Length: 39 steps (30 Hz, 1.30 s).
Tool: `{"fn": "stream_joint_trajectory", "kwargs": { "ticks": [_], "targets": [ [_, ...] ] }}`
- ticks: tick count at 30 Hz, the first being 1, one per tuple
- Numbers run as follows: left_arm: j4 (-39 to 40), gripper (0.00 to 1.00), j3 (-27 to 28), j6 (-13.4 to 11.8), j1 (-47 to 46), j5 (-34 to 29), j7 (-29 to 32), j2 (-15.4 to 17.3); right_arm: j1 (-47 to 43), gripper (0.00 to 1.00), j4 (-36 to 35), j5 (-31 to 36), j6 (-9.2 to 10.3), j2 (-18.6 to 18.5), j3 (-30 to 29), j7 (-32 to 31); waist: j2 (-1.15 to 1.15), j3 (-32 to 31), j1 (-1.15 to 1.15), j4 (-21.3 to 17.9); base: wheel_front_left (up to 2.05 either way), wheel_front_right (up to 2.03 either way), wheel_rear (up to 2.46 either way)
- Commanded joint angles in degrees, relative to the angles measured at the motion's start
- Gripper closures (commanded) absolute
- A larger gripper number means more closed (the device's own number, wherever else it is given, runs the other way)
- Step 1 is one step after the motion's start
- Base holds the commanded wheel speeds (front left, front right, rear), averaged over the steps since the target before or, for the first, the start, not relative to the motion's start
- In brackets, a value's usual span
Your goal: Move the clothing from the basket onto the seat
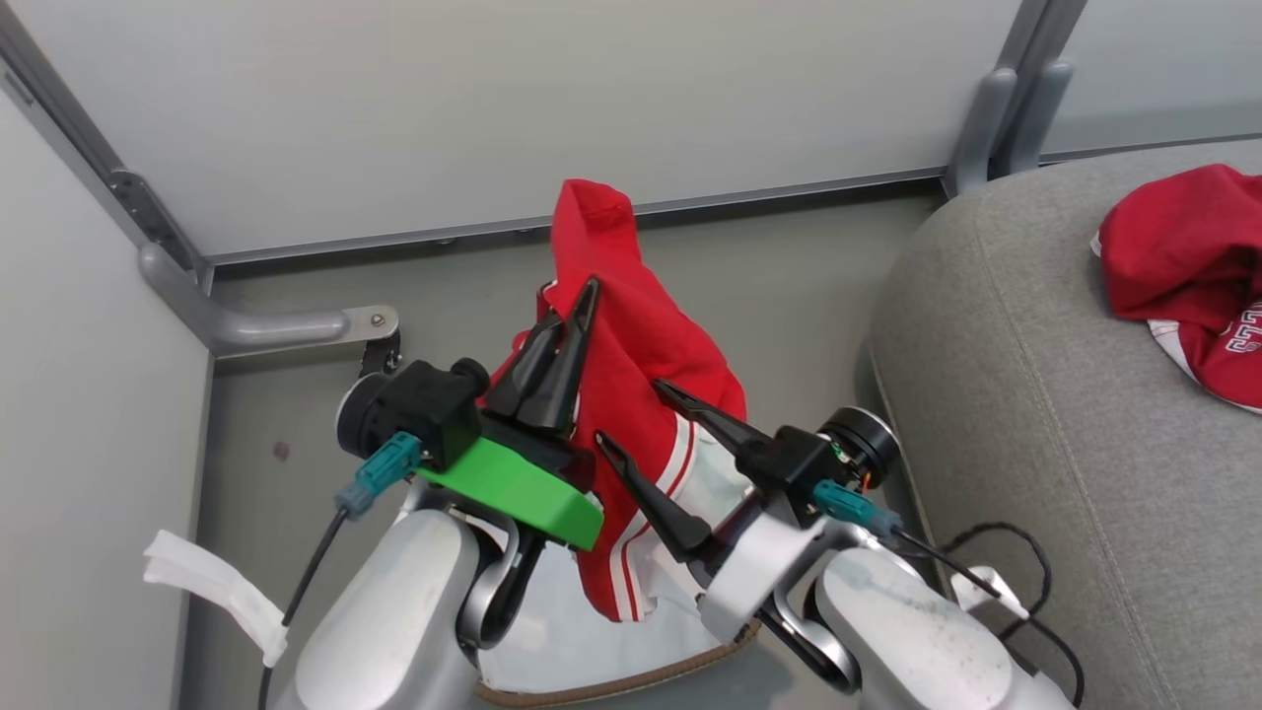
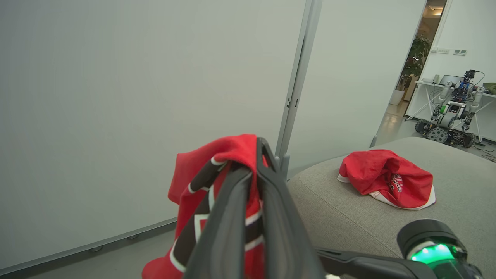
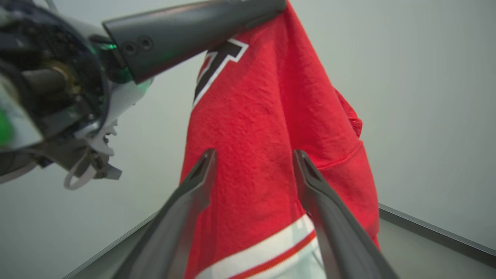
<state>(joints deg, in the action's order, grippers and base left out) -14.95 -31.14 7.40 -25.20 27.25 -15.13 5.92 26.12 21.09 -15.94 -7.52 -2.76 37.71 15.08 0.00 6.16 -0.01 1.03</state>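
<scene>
Grey woven seat point(image 1: 1035, 414) is the largest thing I see. The head view cuts it off at the right and bottom edges, but the rounded corner and stitched seam show. Pale wall panels point(image 1: 493, 108) stand behind, with a strip of grey floor point(image 1: 789, 276) between them and the seat's corner. Basket point(image 1: 631, 682) is mostly hidden under my two forearms. I make out only a short arc of brown woven rim and some white liner point(image 1: 552, 641).

Clothing, two pieces. One red jersey point(image 1: 641, 365) hangs raised above the basket, pinched near its top fold. Body crumpled, white panel and striped trim low down. The dark, white-edged lettering is partly covered by fingers and unreadable. Whether its hem touches the liner I cannot tell. Second jersey point(image 1: 1183, 276) lies bunched on the seat, well apart from the first and clipped by the head view's right edge. Its white lettering is too small to read.

Left gripper point(image 1: 577, 306) is clenched on the hanging jersey. Right gripper point(image 1: 627, 408) has its fingers spread wide just beside the cloth's middle, grasping nothing. Bare seat fabric lies between the near corner and the second jersey.
</scene>
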Motion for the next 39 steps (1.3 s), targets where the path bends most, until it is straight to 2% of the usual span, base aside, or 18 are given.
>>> {"fn": "stream_joint_trajectory", "kwargs": {
  "ticks": [1, 11, 18, 19, 20, 21, 25, 30, 35, 36, 37, 38, 39],
  "targets": [
    [-0.1, 1.0, -0.3, 0.2, -0.8, 0.2, 0.0, -0.3, 1.7, 0.0, 1.6, -1.0, 0.06, -0.2, 1.2, 0.1, 0.0, 0.1, 0.01, 0.8, 0.0, 0.0, 0.0],
    [-0.7, 1.0, -4.3, 0.2, -1.2, 1.0, 0.0, -1.4, 6.1, 0.0, 14.6, -6.3, 0.06, -0.2, 6.3, 0.1, 0.0, -0.4, 0.01, 3.6, 0.0, 0.0, 0.0],
    [-0.5, 1.0, -5.9, 0.2, -2.2, 1.5, 0.0, -1.8, 6.1, 0.0, 19.1, -7.4, 0.07, -0.3, 7.6, 0.1, 0.0, 0.2, 0.01, 5.2, 0.0, 0.0, 0.0],
    [-0.5, 1.0, -6.0, 0.2, -2.3, 1.6, 0.0, -1.8, 6.1, 0.07, 19.7, -7.6, 0.06, -0.2, 8.0, 0.1, 0.0, 0.3, 0.01, 5.5, 0.0, 0.0, 0.0],
    [-0.5, 1.0, -6.0, 0.2, -2.3, 1.7, 0.0, -1.8, 6.2, 0.56, 20.1, -7.8, 0.06, -0.2, 8.2, 0.1, 0.0, 0.4, 0.01, 5.6, 0.0, 0.0, 0.0],
    [-0.5, 1.0, -6.1, 0.2, -2.4, 1.7, 0.0, -1.8, 6.3, 1.0, 20.5, -7.9, 0.06, -0.2, 8.4, 0.1, 0.0, 0.5, 0.01, 5.8, 0.0, 0.0, 0.0],
    [-0.8, 1.0, -5.8, 0.2, -2.3, 1.8, 0.0, -1.9, 6.4, 1.0, 20.2, -8.0, 0.06, -0.3, 7.2, 0.1, 0.0, 0.8, 0.01, 6.1, 0.0, 0.0, 0.0],
    [-1.3, 1.0, -4.9, 0.2, -1.6, 1.3, 0.0, -1.5, 4.4, 1.0, 17.5, -5.9, 0.06, -0.2, 2.9, 0.1, 0.0, 1.0, 0.01, 5.8, 0.0, 0.0, 0.0],
    [-1.7, 1.0, -3.9, 0.2, -0.3, 0.7, 0.0, -1.1, 1.4, 1.0, 10.9, -1.7, 0.07, -0.3, -5.5, 0.1, 0.0, 1.2, 0.01, 4.3, 0.0, 0.0, 0.0],
    [-1.9, 0.73, -3.8, 0.2, -0.1, 0.6, 0.0, -1.0, 0.6, 1.0, 9.3, -1.0, 0.07, -0.3, -7.3, 0.1, 0.0, 1.2, 0.01, 3.9, 0.0, 0.0, 0.0],
    [-2.1, 0.39, -3.7, 0.2, 0.2, 0.4, 0.0, -1.0, -0.5, 1.0, 7.3, -0.3, 0.06, -0.3, -9.3, 0.1, 0.0, 1.2, 0.01, 3.5, 0.0, 0.0, 0.0],
    [-2.6, 0.0, -3.7, 0.2, 0.5, 0.4, 0.0, -0.8, -1.3, 1.0, 5.2, 0.3, 0.06, -0.2, -10.9, 0.1, 0.0, 1.2, 0.01, 2.9, 0.0, 0.0, 0.0],
    [-2.9, 0.0, -3.6, 0.2, 0.6, 0.3, 0.0, -0.7, -2.1, 1.0, 3.5, 0.6, 0.06, -0.2, -12.2, 0.1, 0.0, 1.2, 0.01, 2.5, 0.0, 0.0, 0.0]
  ]
}}
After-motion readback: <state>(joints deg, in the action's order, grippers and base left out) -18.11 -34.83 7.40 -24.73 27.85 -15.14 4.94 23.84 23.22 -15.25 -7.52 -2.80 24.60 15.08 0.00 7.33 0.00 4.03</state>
